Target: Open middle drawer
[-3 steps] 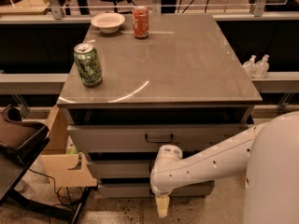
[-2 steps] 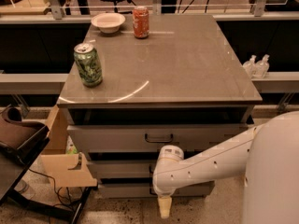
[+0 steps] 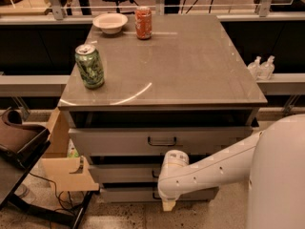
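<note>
The middle drawer is the second of three grey drawers under the table top, and it looks closed. Only the left end of its dark handle shows beside my white arm. The arm reaches in from the right and bends down at the wrist. My gripper points down in front of the cabinet, with its cream tip low before the bottom drawer, just below and right of the middle handle. The taller top drawer with its handle is above.
On the grey table top stand a green can, an orange can and a white bowl. A cardboard box and a dark chair are at the left. My white body fills the right.
The arm and gripper have shifted only very slightly. The drawers look the same as before.
</note>
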`<action>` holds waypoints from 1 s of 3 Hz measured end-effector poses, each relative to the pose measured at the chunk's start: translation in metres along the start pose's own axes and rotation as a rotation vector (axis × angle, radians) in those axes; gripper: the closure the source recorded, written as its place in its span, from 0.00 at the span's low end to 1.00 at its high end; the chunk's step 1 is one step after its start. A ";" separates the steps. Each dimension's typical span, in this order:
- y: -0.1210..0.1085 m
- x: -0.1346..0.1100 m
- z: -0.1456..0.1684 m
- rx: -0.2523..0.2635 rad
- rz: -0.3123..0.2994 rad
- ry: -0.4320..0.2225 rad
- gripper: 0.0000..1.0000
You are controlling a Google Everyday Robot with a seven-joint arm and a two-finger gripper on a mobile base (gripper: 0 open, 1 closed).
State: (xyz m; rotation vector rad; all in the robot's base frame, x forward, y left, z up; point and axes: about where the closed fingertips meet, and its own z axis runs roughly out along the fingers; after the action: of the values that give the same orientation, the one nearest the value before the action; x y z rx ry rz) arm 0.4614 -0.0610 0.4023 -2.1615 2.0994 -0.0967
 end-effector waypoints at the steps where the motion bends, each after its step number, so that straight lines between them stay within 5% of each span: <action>1: -0.001 -0.002 0.004 -0.001 0.000 -0.006 0.62; 3: -0.001 -0.003 0.002 -0.001 0.000 -0.007 1.00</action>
State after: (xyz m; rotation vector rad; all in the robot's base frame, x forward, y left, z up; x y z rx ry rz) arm 0.4626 -0.0578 0.4009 -2.1592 2.0964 -0.0887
